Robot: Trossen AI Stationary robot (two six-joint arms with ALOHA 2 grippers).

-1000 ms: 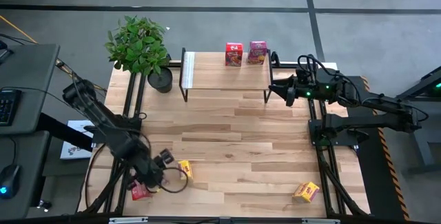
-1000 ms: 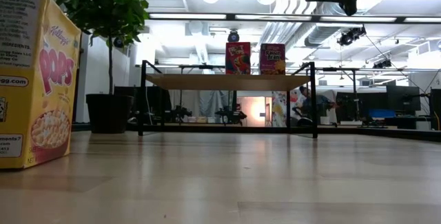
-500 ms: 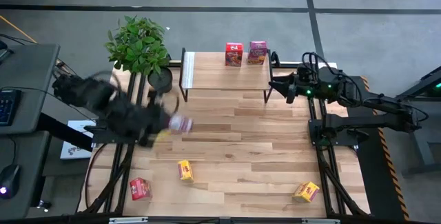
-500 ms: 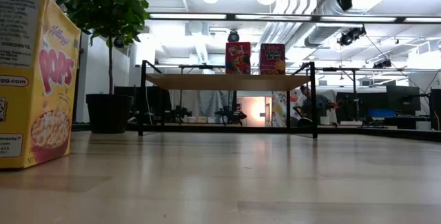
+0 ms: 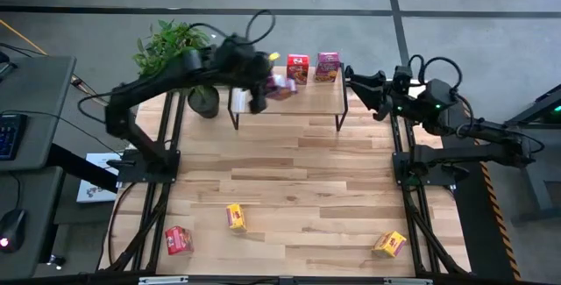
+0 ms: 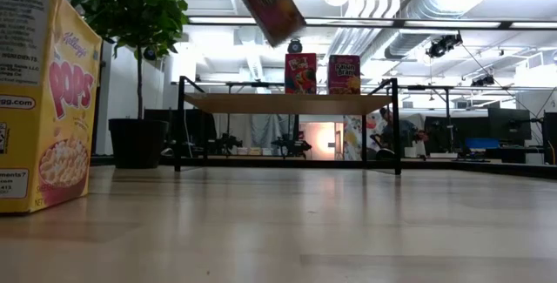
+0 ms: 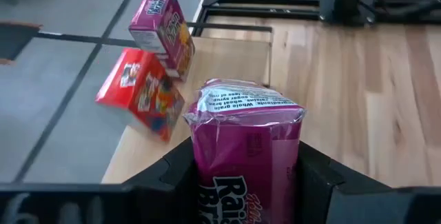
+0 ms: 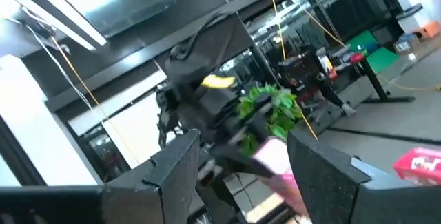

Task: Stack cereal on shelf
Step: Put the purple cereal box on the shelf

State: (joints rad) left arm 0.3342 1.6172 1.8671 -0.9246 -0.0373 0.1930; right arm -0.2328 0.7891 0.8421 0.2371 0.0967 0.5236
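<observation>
Two boxes, red (image 5: 297, 68) and pink (image 5: 327, 66), already stood on the shelf (image 5: 263, 101) just ahead of my left gripper (image 7: 246, 176), which clamped a magenta box (image 7: 246, 138) above it, so I judged handing that box to my open right gripper came next.

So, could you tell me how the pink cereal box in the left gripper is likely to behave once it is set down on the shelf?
The pink box looks like thin cardboard, so probably light and crushable. The left gripper holds it tilted above the shelf, so it may tip if released at that angle. The red box stands close by; a nudge could topple it.
</observation>
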